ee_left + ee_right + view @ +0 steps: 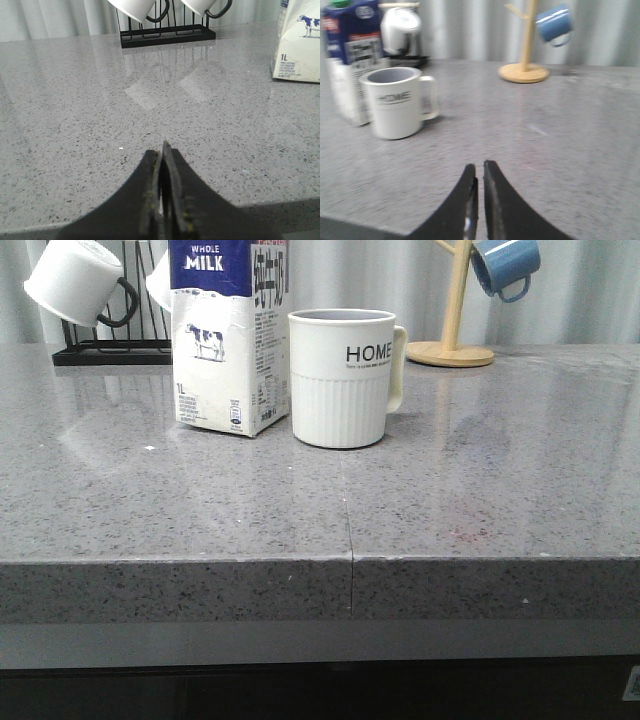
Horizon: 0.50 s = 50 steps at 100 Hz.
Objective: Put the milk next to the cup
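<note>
Left gripper (161, 150): jaws pressed together, nothing between them, low over bare grey speckled tabletop (100, 125) near its front edge. Right gripper (479, 170): jaws nearly touching, only a thin slit, also holding nothing, over the tabletop and well apart from the objects.

Milk (230, 335) stands upright on the tabletop, left of centre in the front view, dark blue top, cow print facing the camera. Cup (342, 378) sits upright just beside it on the milk's right, "HOME" lettering forward, cream handle pointing right. Cannot tell whether the two touch; any gap is very thin.

Behind the milk: black wire rack (110, 348) with white mugs (75, 280) hanging on it, black handles. Far right at the back: wooden mug tree (455, 315) on a round base, blue mug (505, 265) hung on it. Right wrist view is blurred.
</note>
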Each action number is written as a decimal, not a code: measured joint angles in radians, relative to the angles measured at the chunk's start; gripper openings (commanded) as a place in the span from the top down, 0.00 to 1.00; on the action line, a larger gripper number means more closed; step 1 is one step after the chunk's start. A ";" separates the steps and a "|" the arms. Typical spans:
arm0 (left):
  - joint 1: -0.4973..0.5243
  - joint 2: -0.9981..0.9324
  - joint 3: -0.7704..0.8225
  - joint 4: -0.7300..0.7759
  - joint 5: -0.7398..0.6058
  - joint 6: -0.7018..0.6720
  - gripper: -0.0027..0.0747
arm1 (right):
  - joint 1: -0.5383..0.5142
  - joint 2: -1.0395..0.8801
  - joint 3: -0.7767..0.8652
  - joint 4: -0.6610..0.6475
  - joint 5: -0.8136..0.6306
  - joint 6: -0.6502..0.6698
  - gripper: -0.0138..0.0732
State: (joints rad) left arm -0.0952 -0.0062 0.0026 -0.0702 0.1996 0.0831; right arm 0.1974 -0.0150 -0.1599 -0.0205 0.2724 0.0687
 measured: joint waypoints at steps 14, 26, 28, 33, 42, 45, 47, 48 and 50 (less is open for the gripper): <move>0.000 0.000 0.000 0.000 0.000 0.000 0.99 | -0.156 0.000 0.110 0.002 -0.117 0.000 0.79; 0.000 0.000 0.000 0.000 -0.002 0.000 0.99 | -0.229 0.000 0.178 0.005 -0.166 0.000 0.79; 0.000 0.000 0.000 0.000 -0.002 0.000 0.99 | -0.232 0.000 0.183 0.008 -0.164 0.000 0.79; 0.000 0.000 0.000 0.000 -0.002 0.000 0.99 | -0.237 0.000 0.186 0.010 -0.164 0.000 0.79; 0.000 0.000 0.000 0.000 -0.002 0.000 0.99 | -0.239 0.000 0.187 0.012 -0.164 0.000 0.79; 0.000 0.000 0.000 0.000 -0.002 0.000 0.99 | -0.239 0.000 0.187 0.020 -0.164 0.000 0.79; 0.000 0.000 0.000 0.000 -0.002 0.000 0.99 | -0.239 0.000 0.189 0.020 -0.164 0.000 0.79; 0.000 0.000 0.000 0.000 -0.002 0.000 0.99 | -0.239 0.000 0.188 0.020 -0.164 0.000 0.79; 0.000 0.000 0.000 0.000 -0.002 0.000 0.99 | -0.239 0.000 0.188 0.020 -0.166 0.000 0.79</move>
State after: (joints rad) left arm -0.0952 -0.0062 0.0026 -0.0702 0.1976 0.0831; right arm -0.0417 -0.0150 0.0282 0.0000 0.1063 0.0687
